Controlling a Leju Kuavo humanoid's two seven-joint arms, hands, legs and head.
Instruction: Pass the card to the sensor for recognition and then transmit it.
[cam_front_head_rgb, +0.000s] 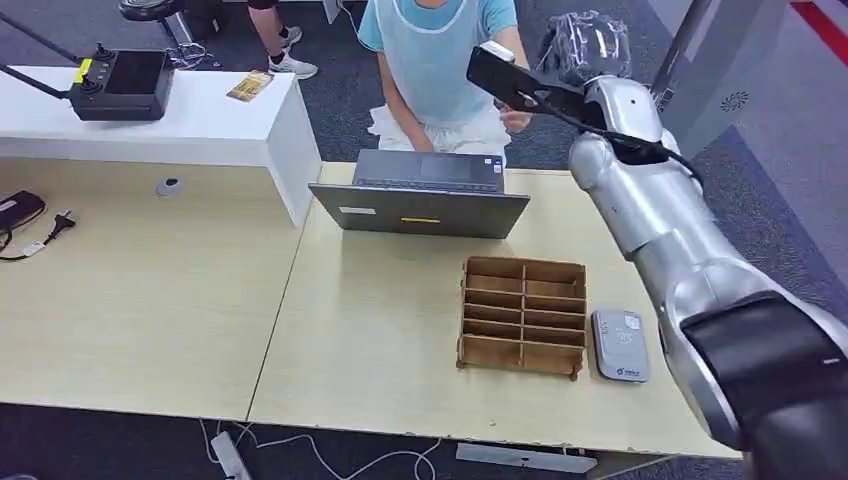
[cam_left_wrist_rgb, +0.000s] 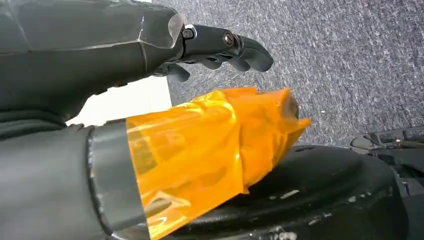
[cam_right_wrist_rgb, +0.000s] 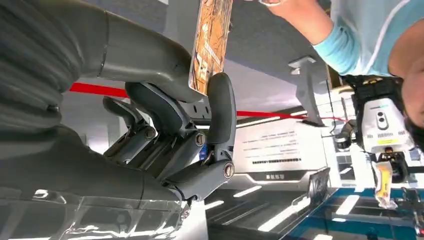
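Light wood table (cam_front_head_rgb: 380, 330) on grey carpet; a white counter adjoins at far left. On the table: open laptop (cam_front_head_rgb: 420, 195), wooden divider box (cam_front_head_rgb: 523, 315), grey sensor (cam_front_head_rgb: 620, 345) just beside it. Right hand (cam_right_wrist_rgb: 165, 125) raised beyond the table, fingers (cam_right_wrist_rgb: 220, 107) pinching the card (cam_right_wrist_rgb: 210, 45) before a seated person (cam_front_head_rgb: 435, 60). Left hand (cam_left_wrist_rgb: 150, 55) holds nothing, fingers loosely apart

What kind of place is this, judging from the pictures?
Probably an office or robot test lab: light wooden desks on grey carpet, a laptop with a person seated behind it, and a card sensor beside a wooden organizer.
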